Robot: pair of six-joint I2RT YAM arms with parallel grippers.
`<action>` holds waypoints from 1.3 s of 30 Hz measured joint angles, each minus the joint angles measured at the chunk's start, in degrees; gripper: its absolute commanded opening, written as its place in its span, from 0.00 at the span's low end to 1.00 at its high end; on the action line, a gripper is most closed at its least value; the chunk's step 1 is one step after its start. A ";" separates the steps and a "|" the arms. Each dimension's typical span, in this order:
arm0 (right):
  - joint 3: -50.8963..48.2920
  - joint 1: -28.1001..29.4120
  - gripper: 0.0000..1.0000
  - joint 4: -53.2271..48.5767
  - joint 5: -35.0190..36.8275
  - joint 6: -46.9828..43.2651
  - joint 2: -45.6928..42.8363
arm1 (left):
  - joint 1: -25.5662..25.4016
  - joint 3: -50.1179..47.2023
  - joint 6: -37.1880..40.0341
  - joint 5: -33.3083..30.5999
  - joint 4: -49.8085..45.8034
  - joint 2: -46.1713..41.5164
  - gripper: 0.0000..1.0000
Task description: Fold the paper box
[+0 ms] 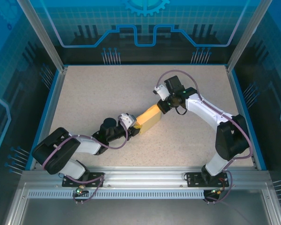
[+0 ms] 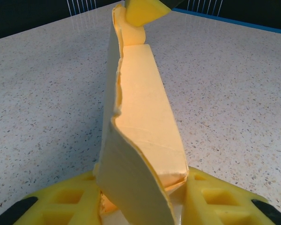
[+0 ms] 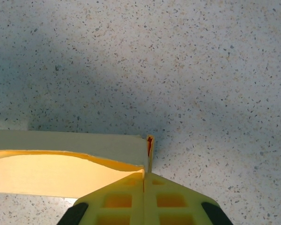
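Pale yellow thin cardboard, already shaped into a small flat rectangular paper box (image 1: 149, 117), sits over the middle of the speckled beige table (image 1: 98, 93), stretched between the two arms; whether it touches the surface I cannot tell. The left gripper (image 1: 135, 124) is clamped on the near end of the box, with its yellow fingers (image 2: 65, 199) on either side of it. The right gripper (image 1: 163, 106) has its jaws fully together at the far end, where it seems to pinch a thin cardboard tab (image 3: 150, 143). I judge the folding to be in its late part, because the body has its form. However, in the left wrist view one long side flap (image 2: 126, 178) stands away from the body and curves outward, and its edge is a little ragged. The next move, I think, calls for pressing this flap flat and tucking it in while the other end is held firm. The cardboard is thin, so it may crease or tear if pulled too strongly.
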 measured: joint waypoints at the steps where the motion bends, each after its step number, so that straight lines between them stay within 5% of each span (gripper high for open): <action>1: 0.00 0.00 0.00 0.04 0.02 -0.61 0.00 | 0.00 0.00 0.00 0.00 0.00 0.00 0.37; 24: -8.39 0.17 0.00 7.39 1.40 -1.77 -4.31 | -0.02 0.00 0.42 0.00 1.14 1.49 0.39; 39: -13.03 4.35 0.00 9.29 8.68 8.00 -8.76 | 0.00 0.00 -0.24 -1.90 -0.85 0.70 0.68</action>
